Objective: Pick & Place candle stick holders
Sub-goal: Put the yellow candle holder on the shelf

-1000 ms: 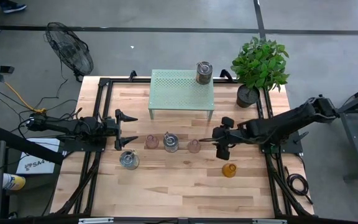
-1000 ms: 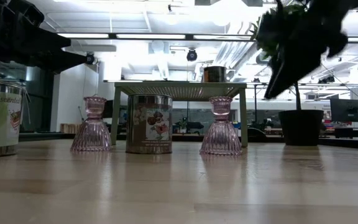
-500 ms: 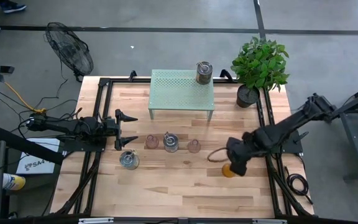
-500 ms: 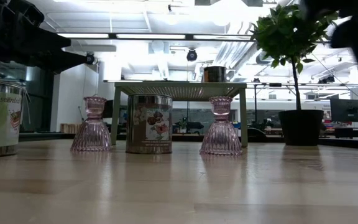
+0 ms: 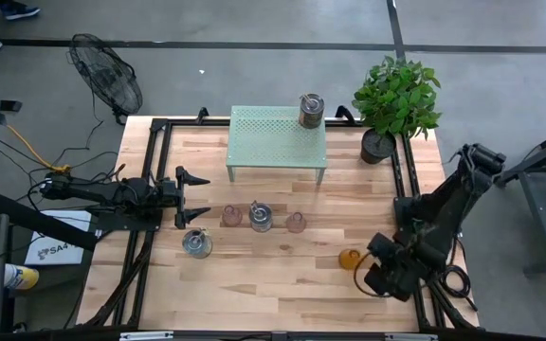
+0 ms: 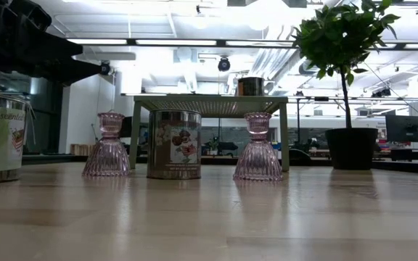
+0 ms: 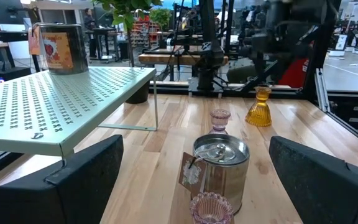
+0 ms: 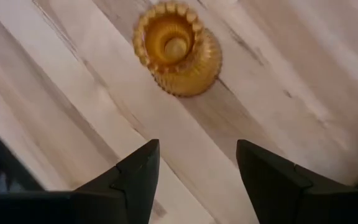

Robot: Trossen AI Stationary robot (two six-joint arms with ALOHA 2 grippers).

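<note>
The amber glass holder (image 5: 350, 259) stands on its base on the table at the near right; it also shows in the right wrist view (image 8: 178, 48). My right gripper (image 5: 368, 275) (image 8: 194, 180) is open, points down and hovers just near and right of it, touching nothing. Two pink glass holders (image 5: 231, 216) (image 5: 296, 223) flank a silvery tin (image 5: 261, 218) at mid-table. Another silvery tin (image 5: 196, 243) stands nearer, and a third (image 5: 311, 110) stands on the green stand (image 5: 273, 137). My left gripper (image 5: 197, 196) waits open at the left.
A potted plant (image 5: 394, 99) stands at the far right corner beside the green stand. Black frame rails (image 5: 410, 189) run along both table sides. Bare wood lies along the near edge (image 5: 273, 294). A fan (image 5: 107, 76) stands off the table at the far left.
My right gripper has swung from beside the right pink holder at mid-table toward the near right corner, past the amber holder, and has tipped to point down. It has left the low view. No holder has moved.
</note>
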